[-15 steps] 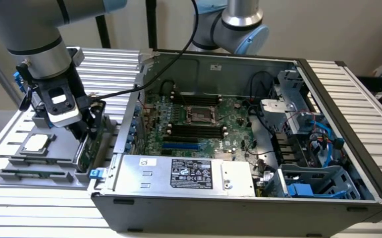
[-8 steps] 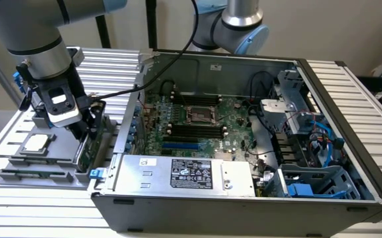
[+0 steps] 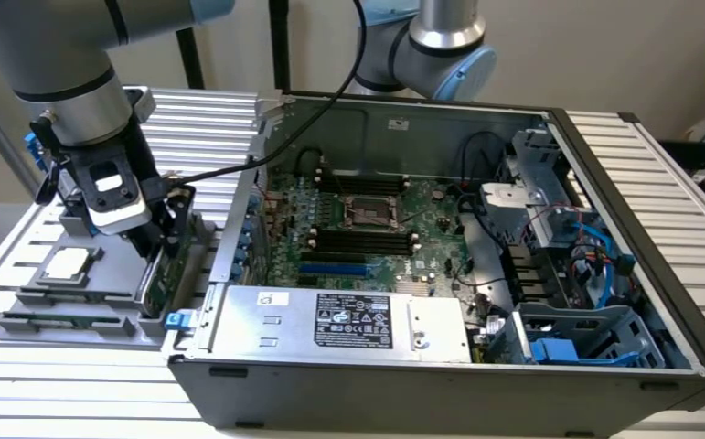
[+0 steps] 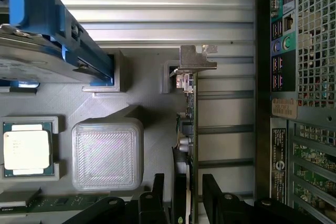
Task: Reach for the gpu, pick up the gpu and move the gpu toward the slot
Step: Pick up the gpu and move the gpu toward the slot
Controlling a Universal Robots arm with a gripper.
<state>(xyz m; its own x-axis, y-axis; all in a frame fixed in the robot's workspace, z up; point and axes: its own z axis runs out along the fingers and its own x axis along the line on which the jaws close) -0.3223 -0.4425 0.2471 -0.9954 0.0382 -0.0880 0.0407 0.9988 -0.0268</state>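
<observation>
Grey tray (image 4: 149,103) holds upright gpu (image 4: 188,124); open end effector (image 4: 182,190) straddles it.

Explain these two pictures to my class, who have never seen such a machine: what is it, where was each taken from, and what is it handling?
The grey jointed machine is a robot arm. One picture comes from a camera standing apart; the other from a camera on its wrist, looking down. Beside an open computer case, a grey holder carries a processor chip, a hard drive and the gpu, a thin card standing on edge. The open pincer straddles the gpu without gripping it.
</observation>
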